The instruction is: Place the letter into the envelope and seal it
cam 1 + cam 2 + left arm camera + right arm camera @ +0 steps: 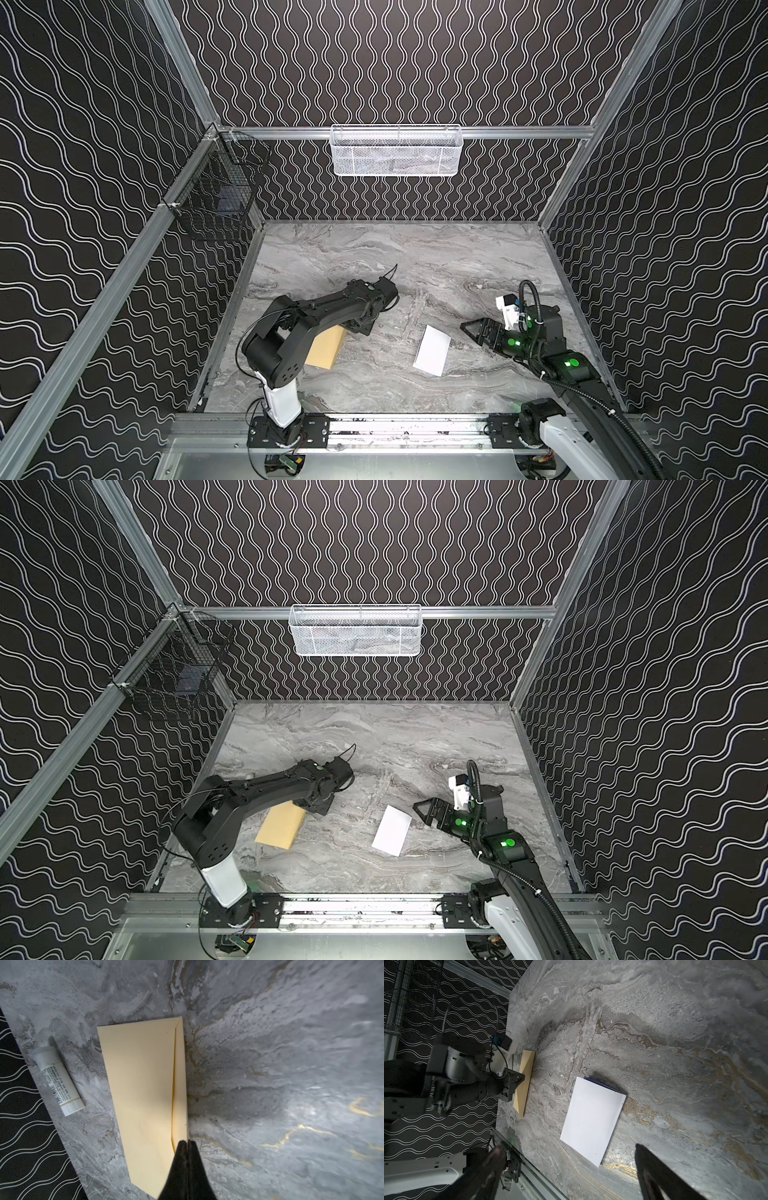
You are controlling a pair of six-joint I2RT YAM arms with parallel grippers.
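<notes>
Lifting the flap [180,1076] slowly seems best: your left end effector [187,1144] is closed on the flap edge of the envelope [282,829], lower left in a top view. The letter [432,351] lies at centre of the tabletop [374,257], with the right end effector [471,332] wide open beside it.

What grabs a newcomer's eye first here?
The tan paper envelope at the left of the marbled grey tabletop, with the left gripper pinched shut on its flap edge. Right of it lies the white paper sheet, the open right gripper just beside it. Black walls with white wavy lines surround everything.
</notes>
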